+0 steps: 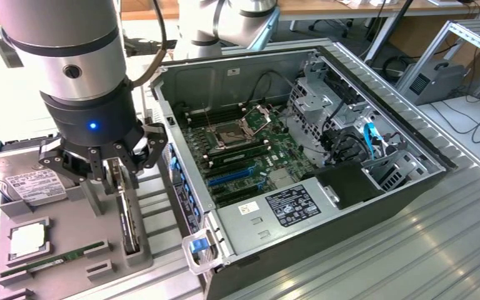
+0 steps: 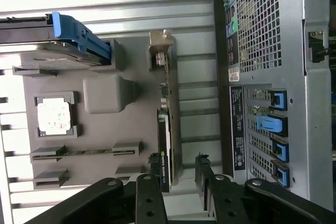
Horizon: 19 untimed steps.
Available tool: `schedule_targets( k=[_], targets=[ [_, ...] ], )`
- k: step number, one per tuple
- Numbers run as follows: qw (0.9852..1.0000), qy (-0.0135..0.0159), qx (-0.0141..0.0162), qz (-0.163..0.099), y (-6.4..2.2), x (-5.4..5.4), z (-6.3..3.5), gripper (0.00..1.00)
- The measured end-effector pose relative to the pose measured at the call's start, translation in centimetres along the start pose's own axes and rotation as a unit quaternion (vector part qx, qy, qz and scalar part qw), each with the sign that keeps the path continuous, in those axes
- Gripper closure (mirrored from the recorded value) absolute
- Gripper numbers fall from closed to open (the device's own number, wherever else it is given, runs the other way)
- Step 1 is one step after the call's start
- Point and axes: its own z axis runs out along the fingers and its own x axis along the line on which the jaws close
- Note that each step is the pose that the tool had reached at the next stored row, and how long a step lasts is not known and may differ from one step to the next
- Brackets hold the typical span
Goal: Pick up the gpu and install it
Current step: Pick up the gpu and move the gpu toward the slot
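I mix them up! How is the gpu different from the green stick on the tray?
The gpu is black and longer; the RAM stick is green and shorter. The gripper straddles the gpu, the RAM stick lies apart. Both sit in the gray tray.

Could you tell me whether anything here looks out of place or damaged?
Nothing stands out. The gpu stands on edge in its tray slot, the open gripper straddles its end, and the hard drive, CPU and RAM stick sit seated.

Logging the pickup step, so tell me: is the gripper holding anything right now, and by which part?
Nothing is held. The open gripper straddles one end of the gpu, not clamped on it.
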Motion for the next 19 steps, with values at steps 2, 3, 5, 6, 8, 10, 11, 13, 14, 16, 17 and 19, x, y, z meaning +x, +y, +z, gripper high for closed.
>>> schedule_targets(
  k=[2,3,5,6,8,10,11,13,14,16,17,19],
  targets=[
    [1.0,0.0,0.0,0.0,0.0,0.0,0.13,0.61],
    [1.0,0.0,0.0,0.0,0.0,0.0,0.19,0.61],
    [1.0,0.0,0.0,0.0,0.0,0.0,0.33,0.61],
    [1.0,0.0001,0.0,0.0,0.0,0.1,0.39,0.61],
    [1.0,0.0,0.0,0.0,0.0,0.2,0.52,0.61],
    [1.0,0.0,-0.0001,0.0,0.01,0.3,0.68,0.61],
    [1.0,0.0001,0.0,0.0,0.02,0.3,0.73,0.61],
    [1.0,0.0001,0.0001,0.0,0.07,0.3,0.85,0.61],
    [1.0,0.0,0.0,0.0,0.1,0.3,0.93,0.61],
    [1.0,0.0,0.0,0.0,0.15,0.3,1.07,0.61],
    [1.0,0.0,0.0,0.0,0.16,0.3,1.13,0.61],
    [1.0,0.0,0.0,0.0,0.18,0.3,1.24,0.61]
  ],
)
